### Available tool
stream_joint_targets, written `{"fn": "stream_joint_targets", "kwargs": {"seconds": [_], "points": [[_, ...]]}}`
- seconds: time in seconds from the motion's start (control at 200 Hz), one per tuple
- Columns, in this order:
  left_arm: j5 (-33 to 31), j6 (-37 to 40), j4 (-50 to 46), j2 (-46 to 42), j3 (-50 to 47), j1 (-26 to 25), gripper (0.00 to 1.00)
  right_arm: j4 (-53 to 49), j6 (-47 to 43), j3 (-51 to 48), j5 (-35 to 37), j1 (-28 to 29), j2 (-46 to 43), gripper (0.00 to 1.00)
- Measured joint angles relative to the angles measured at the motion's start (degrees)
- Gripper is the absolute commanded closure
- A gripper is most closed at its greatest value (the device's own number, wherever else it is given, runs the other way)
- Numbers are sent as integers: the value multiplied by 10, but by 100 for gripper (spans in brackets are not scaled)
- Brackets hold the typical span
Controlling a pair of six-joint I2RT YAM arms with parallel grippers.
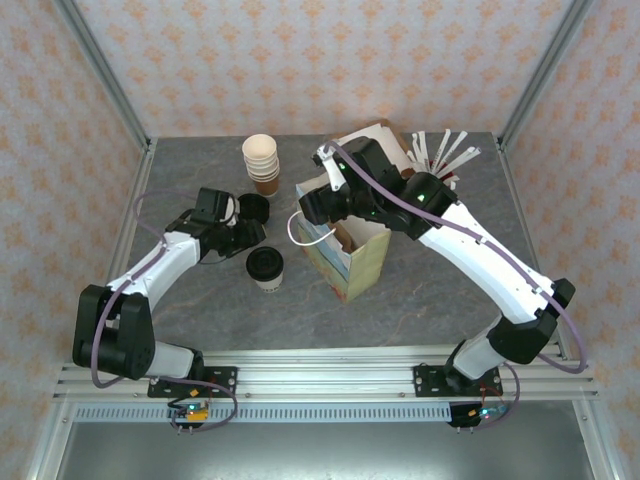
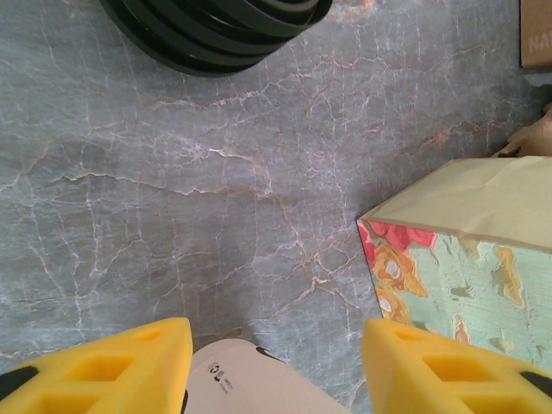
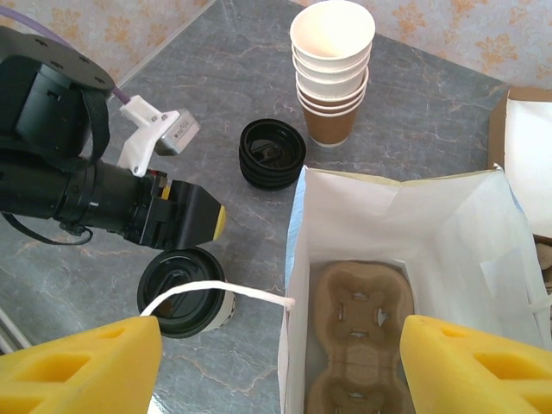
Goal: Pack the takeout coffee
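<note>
- We can read only "NA" on a brown cardboard edge (image 2: 536,34). The small print on the cup is not legible.
- The takeout coffee (image 1: 265,267) is a short cream paper cup with a round black lid. It stands upright on the table (image 1: 200,310), just beside the paper bag (image 1: 350,255).
- The left gripper (image 2: 276,345) is unclenched, its fingers just behind the cup.
- The right gripper (image 3: 280,345) is spread wide at the bag's rim, grasping nothing.

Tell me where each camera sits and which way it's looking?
Top external: fixed above and behind, looking down on the table; left arm and right arm show whole.
Left wrist: on the left arm, looking down past the left fingers at the takeout coffee.
Right wrist: on the right arm, looking down past the right fingers into the open paper bag; the left arm shows beyond.
Shared: both wrist views catch bag, coffee and loose black lids.
</note>
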Motion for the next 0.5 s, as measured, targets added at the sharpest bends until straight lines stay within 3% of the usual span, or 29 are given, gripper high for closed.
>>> {"fn": "stream_joint_targets", "kwargs": {"seconds": [0.24, 0.5], "points": [[8, -9, 12, -10, -32, -23, 47, 1, 0, 0, -3, 0, 0, 26], [5, -43, 12, -83, -83, -75, 46, 1, -9, 0, -27, 7, 0, 27]]}}
